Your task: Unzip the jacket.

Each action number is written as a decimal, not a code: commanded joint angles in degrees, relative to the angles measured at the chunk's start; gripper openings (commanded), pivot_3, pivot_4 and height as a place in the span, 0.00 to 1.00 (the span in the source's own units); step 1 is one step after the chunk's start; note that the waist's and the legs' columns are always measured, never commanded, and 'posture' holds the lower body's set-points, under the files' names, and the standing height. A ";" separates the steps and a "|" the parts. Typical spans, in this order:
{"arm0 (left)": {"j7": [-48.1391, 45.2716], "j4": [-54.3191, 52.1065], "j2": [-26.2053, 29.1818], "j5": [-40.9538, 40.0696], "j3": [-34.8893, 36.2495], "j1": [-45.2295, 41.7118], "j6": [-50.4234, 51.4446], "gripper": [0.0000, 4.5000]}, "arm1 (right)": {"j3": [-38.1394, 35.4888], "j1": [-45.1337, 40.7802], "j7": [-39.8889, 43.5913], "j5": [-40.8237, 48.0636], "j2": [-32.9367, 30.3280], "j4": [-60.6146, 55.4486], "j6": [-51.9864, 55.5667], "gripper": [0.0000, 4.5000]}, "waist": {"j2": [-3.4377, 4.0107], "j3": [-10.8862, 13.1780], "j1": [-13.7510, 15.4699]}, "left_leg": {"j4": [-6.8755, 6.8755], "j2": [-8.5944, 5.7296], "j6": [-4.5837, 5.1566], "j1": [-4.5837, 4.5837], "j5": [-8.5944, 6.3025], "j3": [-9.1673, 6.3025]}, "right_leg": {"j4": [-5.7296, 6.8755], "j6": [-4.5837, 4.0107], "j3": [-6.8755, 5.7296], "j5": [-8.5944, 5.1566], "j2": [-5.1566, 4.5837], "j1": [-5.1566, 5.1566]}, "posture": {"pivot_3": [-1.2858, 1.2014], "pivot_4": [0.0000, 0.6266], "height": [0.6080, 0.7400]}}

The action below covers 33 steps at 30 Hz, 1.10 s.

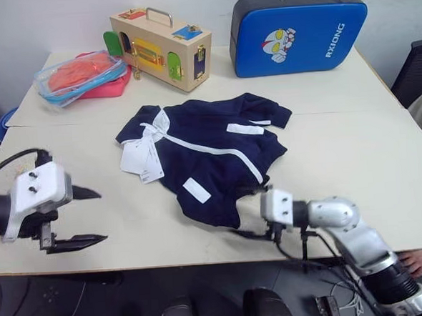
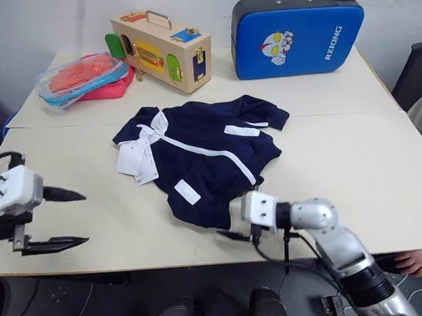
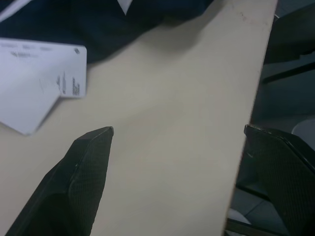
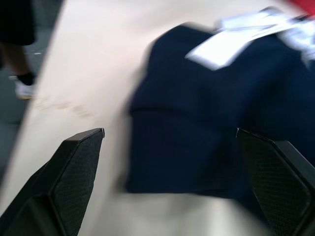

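Note:
The navy jacket point(image 1: 218, 161) lies flat in the middle of the table point(image 1: 354, 156). Its white zipper strip point(image 1: 210, 149) runs diagonally from the collar down to the hem, and white hang tags point(image 1: 142, 159) lie by the collar. My left gripper point(image 1: 100, 216) hovers open over the front left of the table, pointing toward the jacket with a gap between them. In the left wrist view its fingers point(image 3: 88, 162) frame bare table just short of the tags point(image 3: 39, 73). My right gripper point(image 4: 170, 132) stands open at the front table edge, pointing left at the jacket's hem point(image 4: 197, 147).
At the back stand a wooden latch box point(image 1: 163, 48), a blue pad point(image 1: 296, 32) and a clear bag of orange-red cloth point(image 1: 80, 74). A dark chair point(image 1: 415, 70) is at the far right. A person's hand point(image 1: 421, 261) shows at the front right edge.

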 commanded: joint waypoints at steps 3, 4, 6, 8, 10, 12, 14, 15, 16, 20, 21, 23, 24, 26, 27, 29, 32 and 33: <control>-2.85 3.71 1.14 0.93 -3.89 -4.53 -3.34 1.00 | 1.54 -1.42 -3.33 -3.78 3.50 2.70 -4.72 1.00 | 0.00 0.00 -0.92 | 0.00 0.02 0.00 0.00 0.00 0.01 | 0.02 0.01 -0.01 0.00 0.02 -0.01 | 0.52 0.24 1.00; -3.11 4.18 1.14 0.96 -4.47 -5.27 -3.46 1.00 | 1.72 -2.27 -5.14 -5.76 4.48 4.09 -5.96 1.00 | -0.01 0.00 -1.12 | 0.01 0.05 -0.01 0.00 0.01 0.00 | 0.06 0.01 -0.02 0.00 0.05 -0.02 | 0.52 0.24 1.00; -3.41 4.89 0.82 0.84 -5.49 -6.65 -3.49 1.00 | 2.20 -3.70 -9.50 -10.11 6.60 7.60 -8.74 1.00 | -0.01 0.00 -1.34 | 0.03 0.05 -0.03 0.02 0.02 0.00 | 0.14 0.00 0.01 0.00 0.05 -0.04 | 0.52 0.24 1.00; -3.36 5.43 0.20 0.94 -6.31 -7.79 -3.79 1.00 | 2.53 -4.51 -13.54 -13.36 8.53 10.62 -10.38 1.00 | 0.00 0.00 -1.35 | 0.03 0.06 -0.04 0.03 0.02 0.00 | 0.20 -0.01 0.04 -0.01 0.05 -0.08 | 0.52 0.24 1.00; -3.10 5.69 -0.31 1.00 -7.10 -8.63 -3.89 1.00 | 2.59 -5.07 -15.77 -15.35 9.41 12.55 -12.21 0.91 | -0.01 0.00 -1.32 | 0.03 0.07 -0.05 0.03 0.02 0.00 | 0.21 -0.01 0.05 -0.01 0.06 -0.08 | 0.52 0.24 1.00; -2.82 5.74 -0.87 0.79 -7.55 -9.20 -3.75 1.00 | 2.44 -4.99 -15.74 -15.42 9.28 12.79 -13.27 0.83 | -0.01 0.00 -1.29 | 0.04 0.05 -0.04 0.03 0.02 0.01 | 0.21 -0.01 0.09 -0.01 0.05 -0.08 | 0.52 0.24 1.00; -2.55 5.70 -1.45 0.53 -7.76 -9.64 -3.43 1.00 | 1.87 -4.65 -15.22 -14.83 8.55 12.46 -14.00 0.68 | -0.01 0.00 -1.27 | 0.05 0.06 -0.04 0.03 0.02 0.01 | 0.22 -0.01 0.10 -0.01 0.05 -0.08 | 0.52 0.24 1.00; -2.49 5.75 -1.71 0.54 -7.94 -9.89 -3.46 1.00 | 1.39 -4.53 -14.92 -14.41 8.03 12.25 -14.33 0.60 | -0.01 0.00 -1.21 | 0.05 0.06 -0.04 0.03 0.02 0.01 | 0.22 -0.01 0.11 -0.01 0.05 -0.08 | 0.52 0.24 1.00; -2.42 5.88 -1.98 0.65 -8.18 -10.20 -3.55 1.00 | 0.89 -4.41 -14.47 -13.82 7.49 11.95 -14.47 0.52 | -0.01 0.00 -1.18 | 0.06 0.06 -0.04 0.03 0.02 0.00 | 0.23 -0.01 0.11 -0.01 0.05 -0.08 | 0.52 0.24 1.00; -1.74 6.58 -3.34 1.29 -10.01 -11.55 -4.36 1.00 | -0.45 -3.41 -11.98 -11.84 4.14 10.23 -15.47 0.23 | -0.01 0.00 -1.19 | 0.07 0.03 -0.03 0.02 0.02 -0.01 | 0.23 -0.01 0.12 -0.01 0.03 -0.06 | 0.52 0.24 1.00; -1.57 6.72 -3.66 1.46 -10.41 -11.81 -4.56 1.00 | -0.68 -3.15 -11.49 -11.39 3.52 9.67 -15.36 0.16 | -0.01 0.00 -1.19 | 0.07 0.04 -0.03 0.03 0.02 -0.01 | 0.23 -0.01 0.11 -0.01 0.03 -0.06 | 0.52 0.24 1.00; -1.42 6.84 -4.48 1.48 -11.22 -12.46 -4.77 1.00 | -1.22 -2.60 -9.60 -10.25 1.58 8.25 -15.26 0.02 | -0.01 0.00 -1.19 | 0.07 0.04 -0.03 0.03 0.02 -0.02 | 0.23 -0.01 0.11 -0.01 0.03 -0.07 | 0.52 0.24 1.00; -1.38 6.85 -4.86 1.46 -11.64 -12.81 -4.88 1.00 | -1.62 -2.39 -8.74 -9.66 0.58 7.61 -15.46 0.01 | -0.01 0.00 -1.19 | 0.07 0.05 -0.03 0.03 0.02 -0.02 | 0.23 -0.01 0.10 -0.01 0.04 -0.06 | 0.52 0.24 1.00; -1.08 6.86 -5.96 1.33 -13.03 -14.00 -4.96 1.00 | -3.51 -2.65 -6.64 -8.59 -2.95 6.26 -15.98 0.01 | -0.01 0.00 -1.18 | 0.07 0.04 -0.03 0.03 0.02 -0.03 | 0.22 -0.01 0.10 -0.01 0.03 -0.06 | 0.52 0.24 1.00; -1.08 6.80 -6.57 1.28 -13.79 -14.53 -5.12 1.00 | -5.00 -2.97 -5.33 -7.64 -5.18 6.09 -16.29 0.01 | 0.00 0.01 -1.17 | 0.07 0.04 -0.03 0.02 0.02 -0.03 | 0.22 -0.01 0.11 -0.01 0.03 -0.06 | 0.52 0.24 1.00; -1.25 6.85 -7.33 1.33 -14.70 -15.17 -5.31 1.00 | -6.61 -3.29 -3.62 -6.29 -8.10 6.20 -16.71 0.01 | 0.00 0.01 -1.08 | 0.08 0.02 -0.02 0.02 0.01 -0.08 | 0.22 -0.01 0.13 -0.01 0.00 -0.06 | 0.52 0.24 1.00; -1.42 7.29 -8.71 1.84 -16.74 -16.07 -6.12 1.00 | -10.19 -4.20 -0.70 -6.81 -15.31 11.38 -22.96 0.01 | 0.03 0.03 -1.05 | 0.10 0.01 -0.01 0.03 0.01 -0.08 | 0.22 -0.01 0.09 -0.01 -0.03 -0.04 | 0.52 0.24 1.00; -1.44 7.44 -9.00 1.95 -17.18 -16.26 -6.26 1.00 | -10.93 -4.40 -0.07 -6.65 -16.75 12.81 -24.33 0.01 | 0.03 0.03 -1.06 | 0.10 0.01 -0.01 0.03 0.01 -0.08 | 0.22 -0.01 0.09 -0.01 -0.02 -0.04 | 0.52 0.24 1.00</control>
